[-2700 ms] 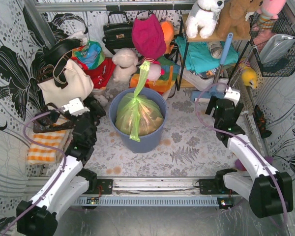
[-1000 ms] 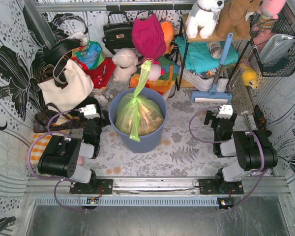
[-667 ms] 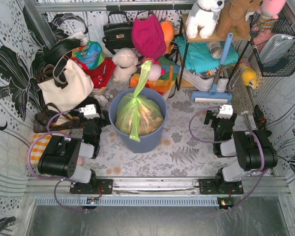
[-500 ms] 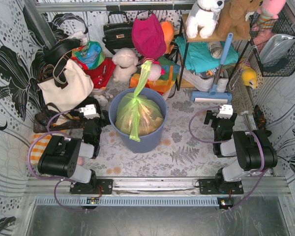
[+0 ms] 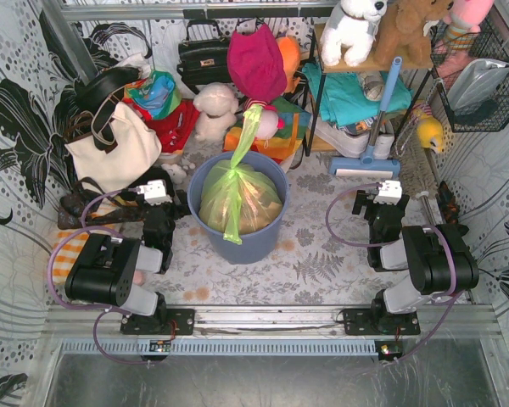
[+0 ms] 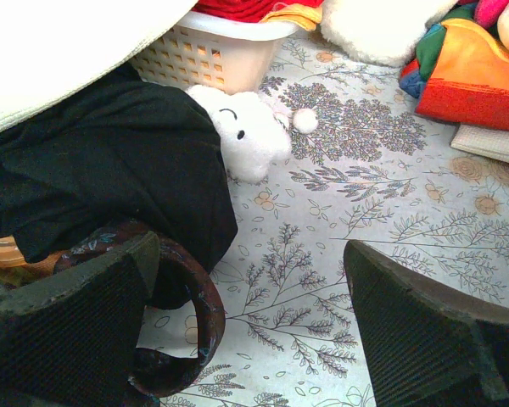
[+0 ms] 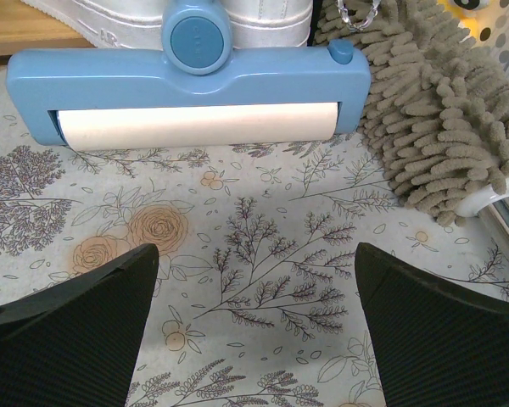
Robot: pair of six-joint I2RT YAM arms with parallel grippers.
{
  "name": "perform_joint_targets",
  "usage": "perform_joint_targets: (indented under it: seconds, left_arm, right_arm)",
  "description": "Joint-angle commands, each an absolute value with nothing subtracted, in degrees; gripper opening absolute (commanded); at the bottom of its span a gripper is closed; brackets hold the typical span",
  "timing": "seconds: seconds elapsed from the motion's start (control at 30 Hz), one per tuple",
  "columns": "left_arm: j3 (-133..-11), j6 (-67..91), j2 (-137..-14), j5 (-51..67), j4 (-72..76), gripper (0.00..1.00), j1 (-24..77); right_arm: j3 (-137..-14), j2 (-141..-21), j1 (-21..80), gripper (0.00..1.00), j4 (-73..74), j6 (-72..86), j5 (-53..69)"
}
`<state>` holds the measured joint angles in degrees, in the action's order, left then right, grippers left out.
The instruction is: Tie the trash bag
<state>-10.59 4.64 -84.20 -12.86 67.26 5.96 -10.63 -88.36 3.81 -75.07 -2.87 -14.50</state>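
The lime-green trash bag (image 5: pixel 240 197) sits in the blue-grey round bin (image 5: pixel 256 242), tan paper showing through. One handle stretches up behind the bin (image 5: pixel 248 127); another hangs over the front rim. My left gripper (image 5: pixel 159 206) rests folded back left of the bin, apart from it. In the left wrist view it (image 6: pixel 246 339) is open and empty over the floral cloth. My right gripper (image 5: pixel 383 206) rests folded back right of the bin. In the right wrist view it (image 7: pixel 254 339) is open and empty. The bag shows in neither wrist view.
A cream tote (image 5: pixel 110 148), a small white plush (image 6: pixel 246 131), black cloth (image 6: pixel 110 170) and a brown strap loop (image 6: pixel 199 314) lie by the left gripper. A blue roller head (image 7: pixel 187 85) and tan mop (image 7: pixel 424 127) lie ahead of the right gripper. Shelves and toys crowd the back.
Since 2.7 s ago both arms have pulled back and folded down near their bases. Over the last second nothing has moved.
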Motion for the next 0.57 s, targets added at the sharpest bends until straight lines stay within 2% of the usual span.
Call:
perform_joint_targets:
  seconds: [0.0, 0.53]
  left_arm:
    - [-11.51, 4.48, -84.38, -12.92, 71.14, 0.98, 5.63]
    - [-11.72, 4.46, -84.36, -10.66, 70.71, 0.98, 4.47]
  right_arm:
    - [-10.53, -88.46, 3.43, 0.97, -77.08, -3.16, -13.75]
    - [-10.76, -88.42, 3.08, 0.97, -76.36, -2.72, -13.33]
